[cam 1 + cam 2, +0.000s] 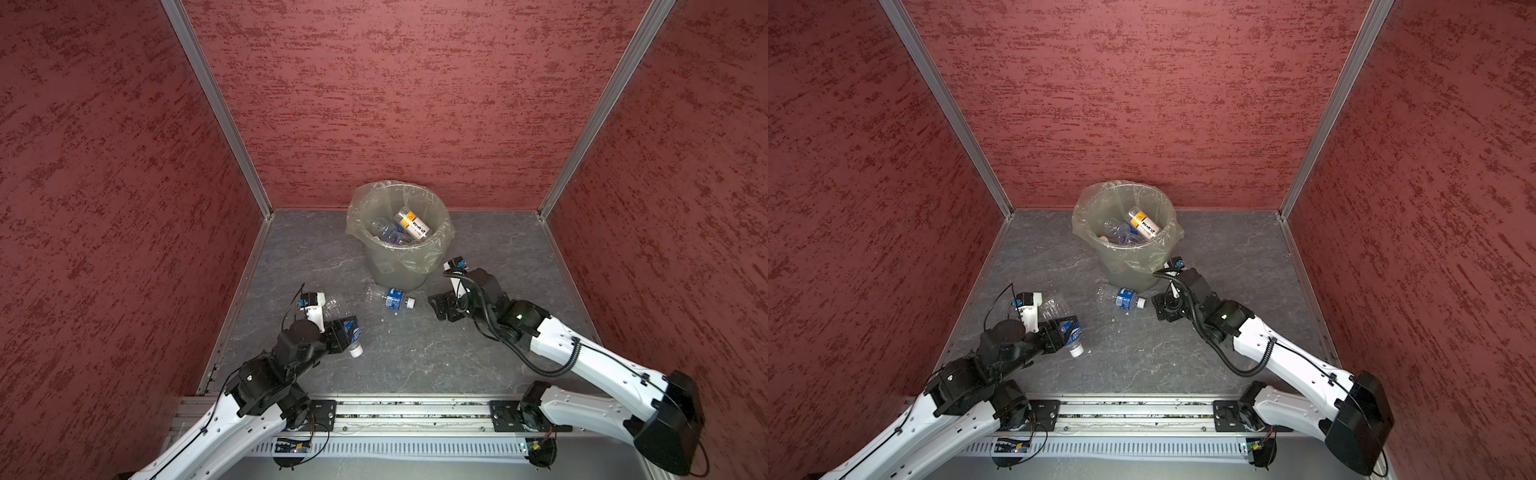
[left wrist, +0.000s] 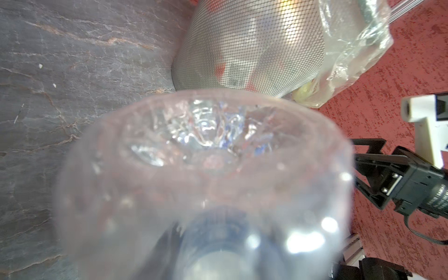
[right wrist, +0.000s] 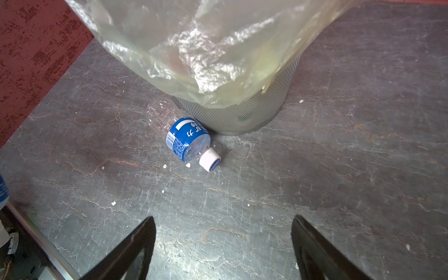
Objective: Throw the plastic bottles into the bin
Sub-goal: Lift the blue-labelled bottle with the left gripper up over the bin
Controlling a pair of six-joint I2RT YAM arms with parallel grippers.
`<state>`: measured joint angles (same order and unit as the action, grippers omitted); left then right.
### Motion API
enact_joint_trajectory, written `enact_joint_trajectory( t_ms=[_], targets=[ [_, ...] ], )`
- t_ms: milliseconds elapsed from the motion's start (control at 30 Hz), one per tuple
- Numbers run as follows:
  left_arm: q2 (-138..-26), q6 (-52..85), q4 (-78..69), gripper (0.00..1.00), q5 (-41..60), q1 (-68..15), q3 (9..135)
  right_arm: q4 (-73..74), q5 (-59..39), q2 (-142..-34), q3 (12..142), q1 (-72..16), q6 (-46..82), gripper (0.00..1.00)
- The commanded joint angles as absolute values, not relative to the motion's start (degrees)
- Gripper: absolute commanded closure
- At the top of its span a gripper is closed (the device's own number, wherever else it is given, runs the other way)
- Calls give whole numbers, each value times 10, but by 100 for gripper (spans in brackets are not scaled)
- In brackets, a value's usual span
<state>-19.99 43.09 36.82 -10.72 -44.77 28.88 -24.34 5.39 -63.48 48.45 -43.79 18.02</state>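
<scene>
My left gripper [image 1: 345,329] [image 1: 1064,328] is shut on a clear plastic bottle [image 1: 353,334] [image 1: 1074,332] with a blue label and a white cap, held low over the floor at the left. In the left wrist view the held bottle's clear base [image 2: 206,169] fills the picture and hides the jaws. A second blue-labelled bottle [image 1: 392,298] [image 1: 1126,298] [image 3: 186,138] lies on the floor against the foot of the bin [image 1: 395,270] [image 1: 1129,270] [image 2: 254,48] [image 3: 242,114]. My right gripper [image 1: 440,307] [image 1: 1163,308] [image 3: 224,225] stands open and empty just right of it. Several bottles [image 1: 409,226] [image 1: 1142,226] lie inside the bin.
The bin's liner bag [image 3: 206,48] hangs loosely over its mesh wall. Red textured walls [image 1: 104,208] close in the grey stone floor [image 1: 415,353] on three sides. A metal rail [image 1: 415,411] runs along the front edge. Small white crumbs [image 3: 113,203] dot the floor.
</scene>
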Motion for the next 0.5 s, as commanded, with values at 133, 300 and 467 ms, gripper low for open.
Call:
enact_joint_trajectory(
  t_ms=[133, 300, 467],
  targets=[
    [-149, 417, 394, 46, -150, -476, 294, -224, 66, -647, 490, -442, 185, 12],
    [-131, 409, 408, 45, -152, -484, 305, -218, 68, -648, 489, -442, 186, 12],
    [-127, 400, 399, 44, -153, -486, 314, -216, 68, -657, 491, -442, 185, 12]
  ],
)
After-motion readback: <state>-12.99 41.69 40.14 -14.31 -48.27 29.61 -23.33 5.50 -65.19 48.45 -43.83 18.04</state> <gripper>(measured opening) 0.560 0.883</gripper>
